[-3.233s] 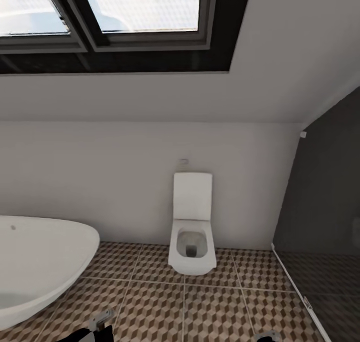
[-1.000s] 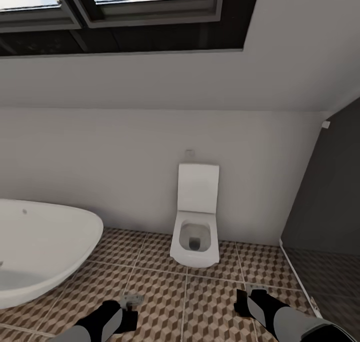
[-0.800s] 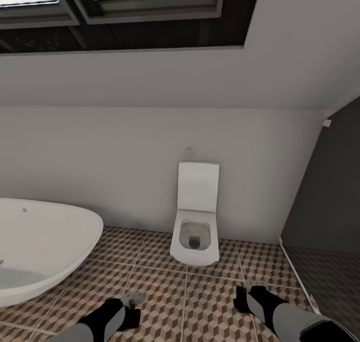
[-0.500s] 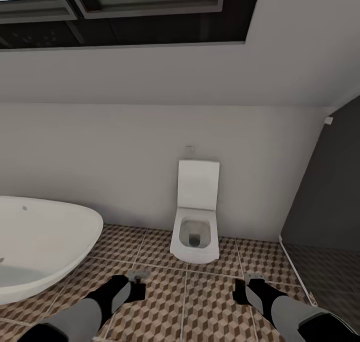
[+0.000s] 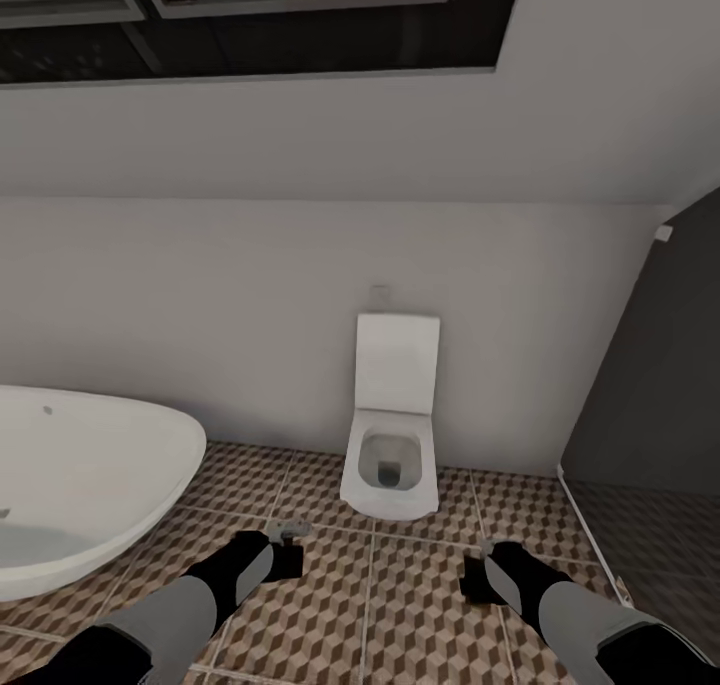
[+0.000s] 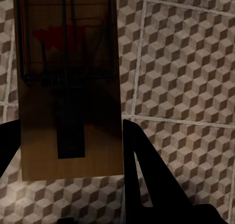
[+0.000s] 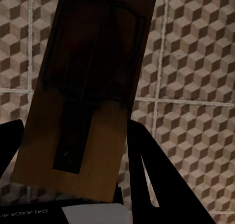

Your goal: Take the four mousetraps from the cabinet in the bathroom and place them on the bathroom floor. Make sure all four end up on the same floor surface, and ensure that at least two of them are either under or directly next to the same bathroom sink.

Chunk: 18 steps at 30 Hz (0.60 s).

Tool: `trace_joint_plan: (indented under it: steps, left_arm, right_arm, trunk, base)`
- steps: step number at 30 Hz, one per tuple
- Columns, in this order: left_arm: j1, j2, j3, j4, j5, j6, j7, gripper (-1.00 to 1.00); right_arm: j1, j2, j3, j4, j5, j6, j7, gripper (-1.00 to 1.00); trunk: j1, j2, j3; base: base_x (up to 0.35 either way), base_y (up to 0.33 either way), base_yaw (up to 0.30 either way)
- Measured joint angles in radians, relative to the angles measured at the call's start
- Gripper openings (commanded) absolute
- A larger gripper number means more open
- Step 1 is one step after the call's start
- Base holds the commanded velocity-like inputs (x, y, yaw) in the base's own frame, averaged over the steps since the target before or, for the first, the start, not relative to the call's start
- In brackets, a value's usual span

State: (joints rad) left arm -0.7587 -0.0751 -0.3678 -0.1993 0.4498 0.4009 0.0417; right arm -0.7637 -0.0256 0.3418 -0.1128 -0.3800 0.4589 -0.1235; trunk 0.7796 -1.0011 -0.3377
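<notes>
Mousetraps, two, one clamped in my left gripper (image 6: 68, 150), one (image 7: 85, 96) in my right gripper (image 7: 73, 160), above bathroom floor (image 5: 420, 605); best carried level toward the sink, set down flat.

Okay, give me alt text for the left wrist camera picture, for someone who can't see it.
A tan wooden mousetrap with a dark wire frame and a red patch is held between the dark fingers of the left hand. Behind it lies the bathroom floor, tiled in a brown, beige and white cube pattern with pale grout lines.
</notes>
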Motion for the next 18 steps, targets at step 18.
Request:
trace_joint_plan:
  steps: [18]
  left_arm:
    - [-0.067,-0.007,0.0,0.025,0.001,0.0,-0.001,-1.0]
  right_arm:
    - [-0.011,0.0,0.001,-0.004,0.003,0.002,0.0,-1.0]
  trunk:
    - [0.0,0.0,-0.03]
  base:
    - [0.0,0.0,0.0]
